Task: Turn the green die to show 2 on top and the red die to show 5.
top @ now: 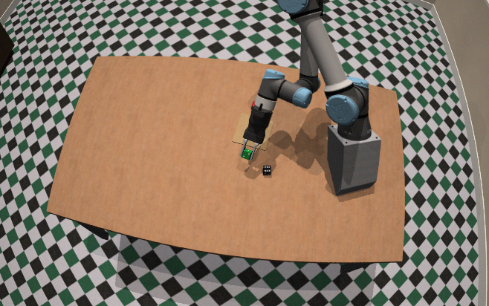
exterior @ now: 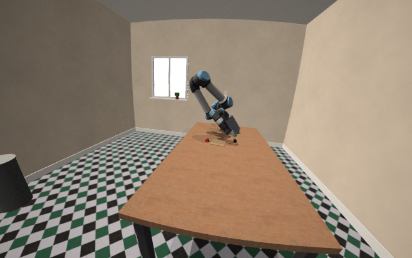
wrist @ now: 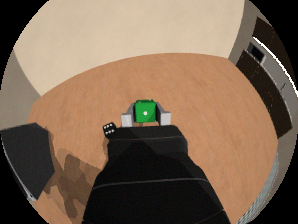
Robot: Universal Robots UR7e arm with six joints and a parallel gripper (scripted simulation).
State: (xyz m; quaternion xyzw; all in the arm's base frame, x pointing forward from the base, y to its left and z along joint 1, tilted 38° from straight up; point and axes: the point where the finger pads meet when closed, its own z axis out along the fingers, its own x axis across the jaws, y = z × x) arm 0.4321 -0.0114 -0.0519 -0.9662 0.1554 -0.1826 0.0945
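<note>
My gripper (top: 247, 154) (exterior: 234, 134) (wrist: 145, 108) is shut on the green die (top: 247, 154) (exterior: 235, 134) (wrist: 144, 112) and holds it tilted in the air above the table, just off the near edge of the tan mat (top: 240, 131) (exterior: 218, 143). In the wrist view the die's facing side shows one white pip. The black die (top: 267, 170) (exterior: 235, 141) (wrist: 109, 128) lies on the bare table beside the mat. The red die (top: 253, 104) (exterior: 206, 140) lies on the table at the mat's far side, mostly hidden by the arm in the top view.
The arm's grey base (top: 353, 160) stands on the table (top: 167, 148) to the right of the dice. The table's edges lie well away from the mat. A dark object (exterior: 12, 181) stands on the floor at the left.
</note>
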